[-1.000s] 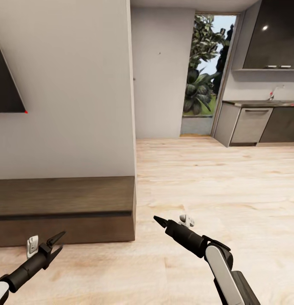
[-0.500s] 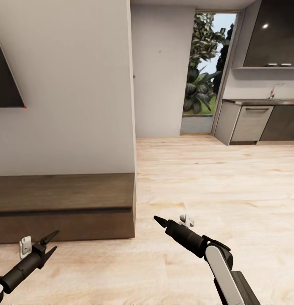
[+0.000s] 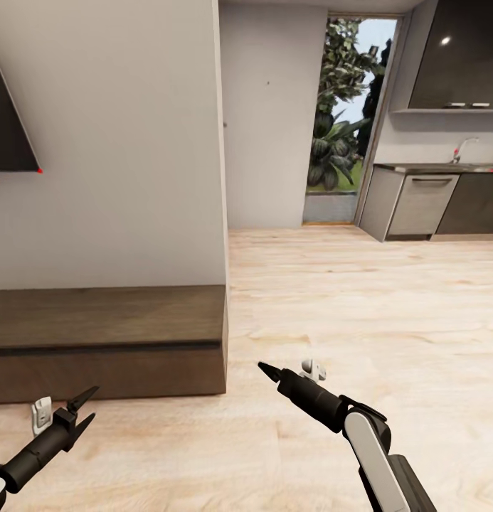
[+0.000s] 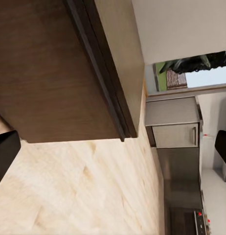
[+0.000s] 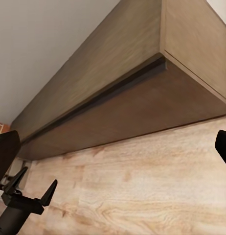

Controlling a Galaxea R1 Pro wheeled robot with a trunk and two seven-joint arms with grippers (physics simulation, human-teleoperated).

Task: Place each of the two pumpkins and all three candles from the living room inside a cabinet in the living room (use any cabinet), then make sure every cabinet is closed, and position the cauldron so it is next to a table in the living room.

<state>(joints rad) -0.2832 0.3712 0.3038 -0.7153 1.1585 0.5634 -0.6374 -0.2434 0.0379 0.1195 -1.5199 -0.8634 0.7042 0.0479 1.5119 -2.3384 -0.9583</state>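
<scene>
Dark-brown cabinet (image 3: pixel 107 341) shut, just ahead of the wide-spread left hand (image 3: pixel 81 409) — right hand (image 3: pixel 264 370) spread wide over pale wood floor (image 3: pixel 388 313).

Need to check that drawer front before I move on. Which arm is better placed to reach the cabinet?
Left, probably. The left tool hangs open just in front of the cabinet, below its front face. The right tool sits over bare floor past the cabinet's end, so it would have to cross over.
</scene>
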